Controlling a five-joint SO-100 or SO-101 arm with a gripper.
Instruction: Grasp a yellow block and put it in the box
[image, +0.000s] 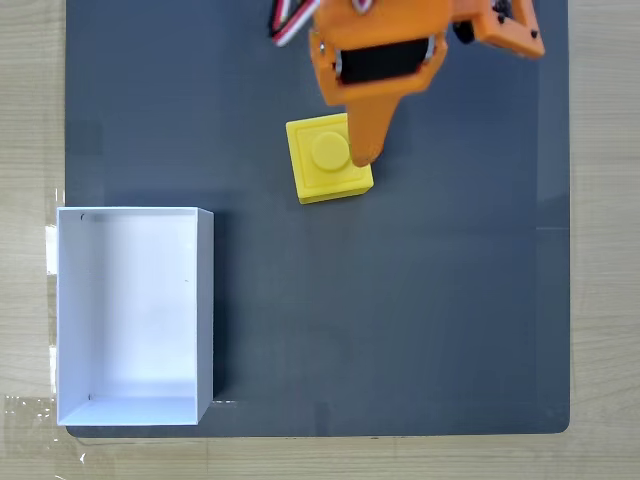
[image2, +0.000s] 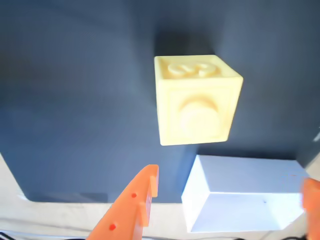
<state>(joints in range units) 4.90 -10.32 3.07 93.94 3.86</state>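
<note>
The yellow block (image: 322, 172) sits on the dark grey mat, stud face up, in the upper middle of the fixed view. In the wrist view the yellow block (image2: 195, 100) lies ahead of the fingers, apart from them. My orange gripper (image2: 229, 187) is open with nothing between its jaws. One orange finger (image: 364, 140) overlaps the block's right side in the fixed view; whether it touches the block I cannot tell. The white open-topped box (image: 205, 300) stands at the mat's lower left, well away from the block. In the wrist view the box (image2: 250, 172) shows below and to the right of the block.
The dark grey mat (image: 400, 320) covers most of the wooden table (image: 30, 120). Open mat stretches between block and box and along the right side. Red, white and black cables (image: 290, 25) hang by the arm at the top edge.
</note>
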